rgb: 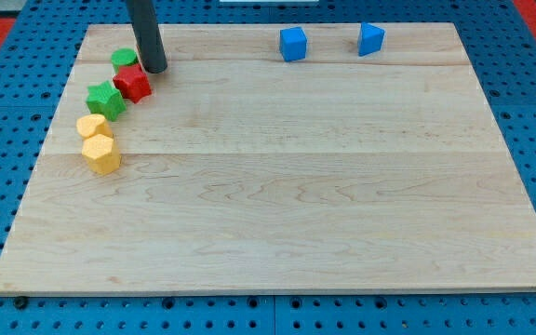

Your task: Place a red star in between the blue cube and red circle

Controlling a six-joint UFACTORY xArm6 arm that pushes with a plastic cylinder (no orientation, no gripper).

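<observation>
My tip: the lower end of the straight dark rod, my tip (pixel 154 69), rests on the pale wooden tabletop (pixel 277 186) near its upper-left corner; the rod's upper part is cut off by the view's top.
Claw: there is no claw on this arm, only the rod, so there is no opening or closing to tell.
Red star-shaped block (pixel 133 83): just to the lower left of my tip, very close; whether the two touch cannot be made out.
Green round block (pixel 125 59): just left of the rod, above the red star and touching or nearly touching it; its right edge is partly hidden by the rod.
Green star-shaped block (pixel 106 99): to the lower left of the red star, edges meeting.
Yellow blocks: a rounded one (pixel 93 127) sits below the green star, and a yellow hexagonal block (pixel 101 154) just below that, the two pressed together.
Blue cube (pixel 292 44): near the tabletop's top edge, well apart from the cluster, toward the view's right.
Second blue block (pixel 370 38): further right along the same edge; its shape is angular, hard to make out exactly.
Red circle: no such block shows anywhere in this view.
</observation>
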